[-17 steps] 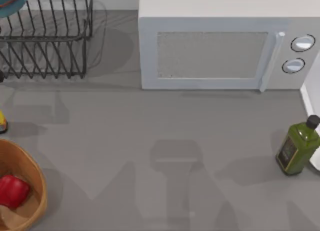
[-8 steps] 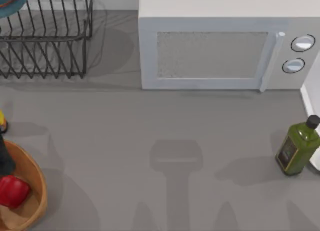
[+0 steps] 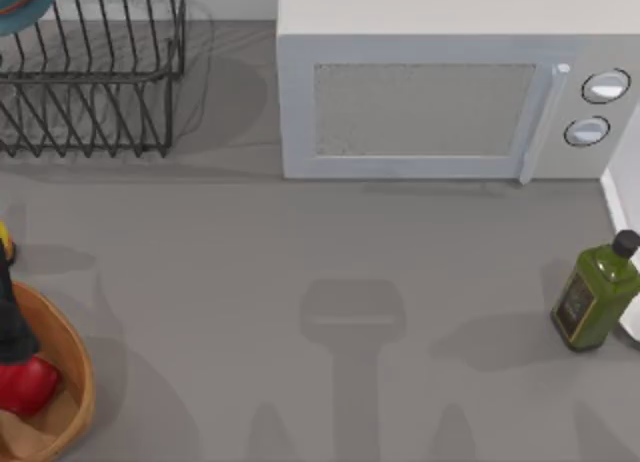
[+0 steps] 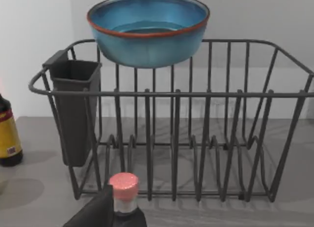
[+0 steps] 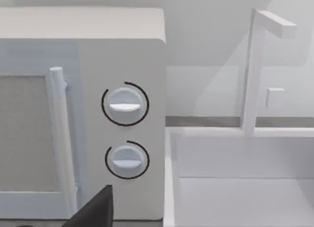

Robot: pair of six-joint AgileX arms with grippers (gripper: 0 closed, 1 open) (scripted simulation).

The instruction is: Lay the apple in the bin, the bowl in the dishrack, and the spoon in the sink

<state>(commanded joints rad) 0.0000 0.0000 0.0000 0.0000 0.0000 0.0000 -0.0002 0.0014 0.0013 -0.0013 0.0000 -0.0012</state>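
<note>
Already the small shiny red apple (image 3: 22,382) lies inside the round tan wooden bin (image 3: 72,354) at the desk's left edge; the glazed teal-blue bowl (image 4: 148,29) rests atop the black wire dishrack (image 4: 196,138). Whether either gripper is clenched, I cannot tell.

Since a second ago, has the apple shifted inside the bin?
No. In the top view the apple sits in the same place within the bin, with a dark arm part now over it.

Red apple (image 3: 22,384), teal-blue bowl (image 4: 148,29)
</note>
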